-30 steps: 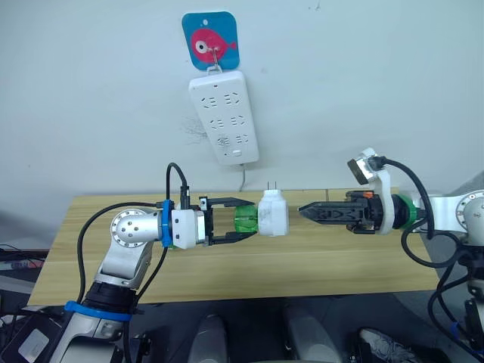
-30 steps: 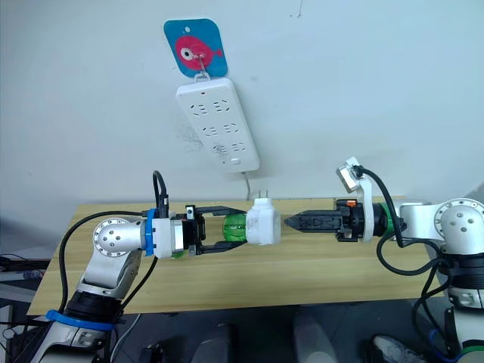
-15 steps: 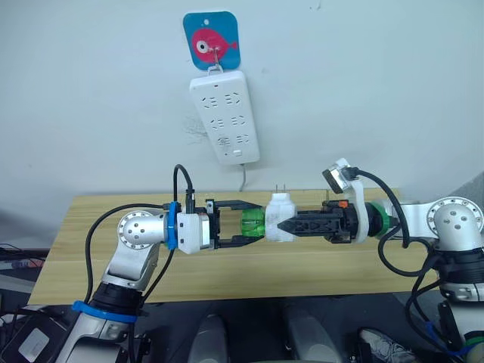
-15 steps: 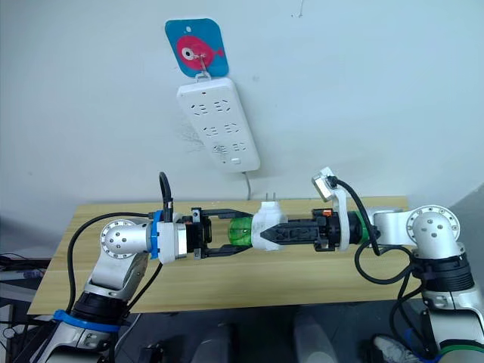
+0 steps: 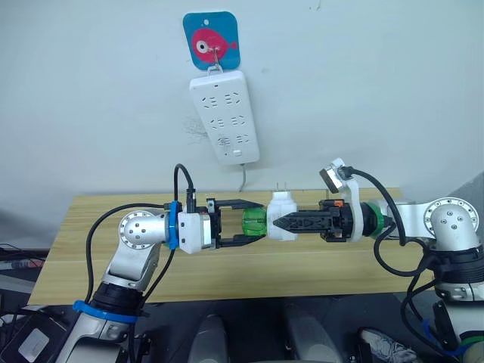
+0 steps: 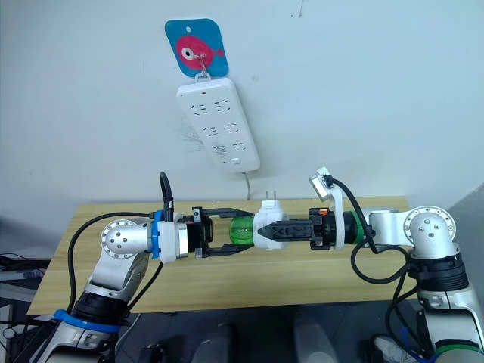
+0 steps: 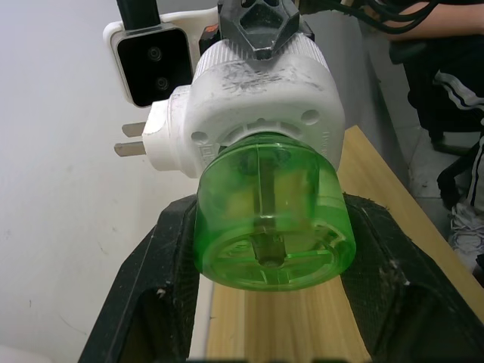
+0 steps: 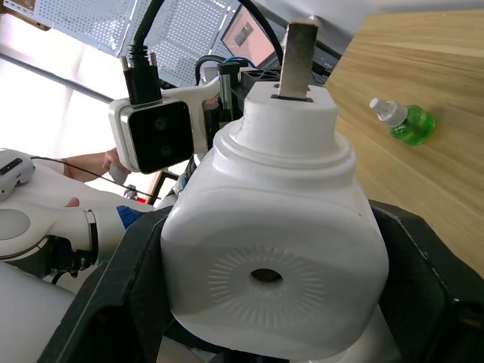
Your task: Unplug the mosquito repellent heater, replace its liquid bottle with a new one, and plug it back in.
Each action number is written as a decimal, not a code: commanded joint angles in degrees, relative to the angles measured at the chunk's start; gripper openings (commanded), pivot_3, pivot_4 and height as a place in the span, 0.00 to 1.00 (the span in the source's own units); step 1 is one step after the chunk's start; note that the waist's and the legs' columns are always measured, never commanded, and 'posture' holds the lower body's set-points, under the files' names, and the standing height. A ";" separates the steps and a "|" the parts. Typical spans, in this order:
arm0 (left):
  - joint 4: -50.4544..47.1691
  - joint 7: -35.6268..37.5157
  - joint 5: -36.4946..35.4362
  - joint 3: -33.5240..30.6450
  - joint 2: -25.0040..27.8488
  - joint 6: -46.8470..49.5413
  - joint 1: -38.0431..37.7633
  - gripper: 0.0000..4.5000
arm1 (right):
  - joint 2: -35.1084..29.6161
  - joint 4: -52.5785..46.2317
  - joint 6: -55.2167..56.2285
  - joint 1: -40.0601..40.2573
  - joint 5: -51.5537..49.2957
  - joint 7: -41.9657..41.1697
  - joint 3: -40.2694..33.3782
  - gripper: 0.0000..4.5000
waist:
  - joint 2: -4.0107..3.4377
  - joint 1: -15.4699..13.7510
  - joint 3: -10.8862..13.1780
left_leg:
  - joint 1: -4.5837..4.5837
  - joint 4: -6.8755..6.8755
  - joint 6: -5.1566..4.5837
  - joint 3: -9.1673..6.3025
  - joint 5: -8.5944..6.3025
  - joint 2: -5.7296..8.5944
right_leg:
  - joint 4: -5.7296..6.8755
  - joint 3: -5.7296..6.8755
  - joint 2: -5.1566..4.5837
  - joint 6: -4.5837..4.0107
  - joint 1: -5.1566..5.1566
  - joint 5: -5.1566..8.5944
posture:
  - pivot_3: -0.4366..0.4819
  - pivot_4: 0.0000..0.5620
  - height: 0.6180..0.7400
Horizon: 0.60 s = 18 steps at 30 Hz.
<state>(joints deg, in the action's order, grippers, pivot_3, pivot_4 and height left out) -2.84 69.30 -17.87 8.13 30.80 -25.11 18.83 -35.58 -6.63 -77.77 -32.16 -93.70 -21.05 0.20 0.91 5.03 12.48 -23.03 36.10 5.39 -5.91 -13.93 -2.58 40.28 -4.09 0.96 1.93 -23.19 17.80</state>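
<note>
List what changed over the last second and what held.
The right gripper travelled left across the gap and began closing its black fingers on the small white rounded plastic heater. The left gripper kept its grip on the green translucent bottle screwed into it. The long white power strip stayed hanging on the wall.

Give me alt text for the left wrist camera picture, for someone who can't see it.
A green translucent liquid bottle sits gripped between the left gripper's two black fingers, its far end screwed into the white mosquito repellent heater. Two metal prongs stick out of the heater's side, the right gripper is closing on its far end, and a wooden table lies below.
</note>
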 commanded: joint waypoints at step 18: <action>-9.08 -4.09 -28.78 -2.49 13.09 70.35 10.39 0.58 | -0.48 -3.52 1.30 -0.76 -1.54 -2.81 -0.13 0.67 | 0.01 0.57 0.12 | 0.00 -0.03 0.01 -0.15 0.00 -0.02 | 0.00 0.12 0.03 0.02 -0.01 0.03 | 0.38 0.36 1.00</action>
<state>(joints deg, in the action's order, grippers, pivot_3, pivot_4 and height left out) -12.04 66.84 -50.89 8.00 43.61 49.87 29.95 -36.23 -8.43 -76.44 -32.47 -92.55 -22.20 1.13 0.92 5.60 12.60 -23.03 36.07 5.40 -6.05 -13.93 -2.60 40.27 -3.98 0.99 1.95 -23.19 17.83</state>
